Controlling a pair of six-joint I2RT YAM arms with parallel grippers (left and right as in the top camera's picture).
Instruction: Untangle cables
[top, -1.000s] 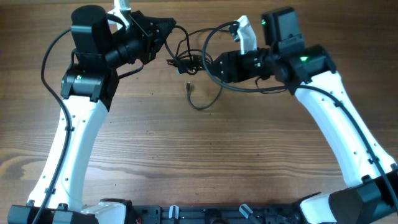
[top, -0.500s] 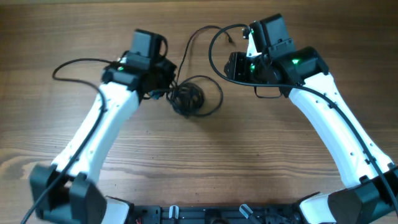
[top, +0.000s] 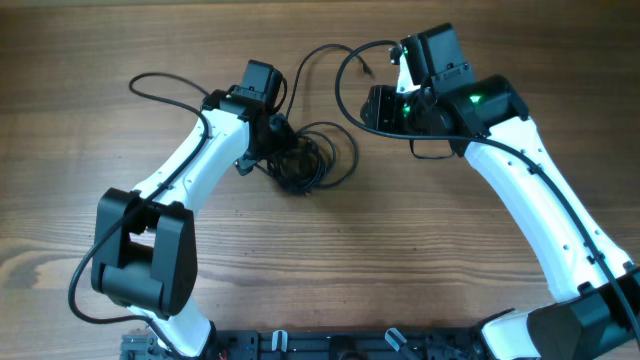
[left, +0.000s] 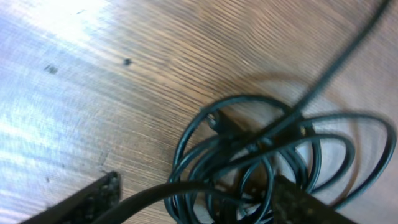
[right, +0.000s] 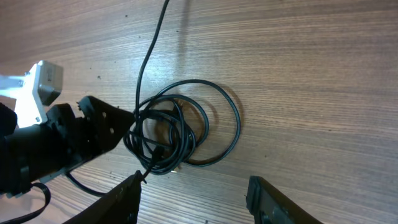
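Though wide open, left end effector (left: 196, 182) straddles cables (left: 252, 140).

Left arm (top: 190, 165) and right arm (top: 530, 190) forward, jaws apparently apart.

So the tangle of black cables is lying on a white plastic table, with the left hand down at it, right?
Not quite. The table is brown wood, not white plastic, as the overhead view shows. The rest holds: the black cables lie tangled on it, with the left hand down at them.
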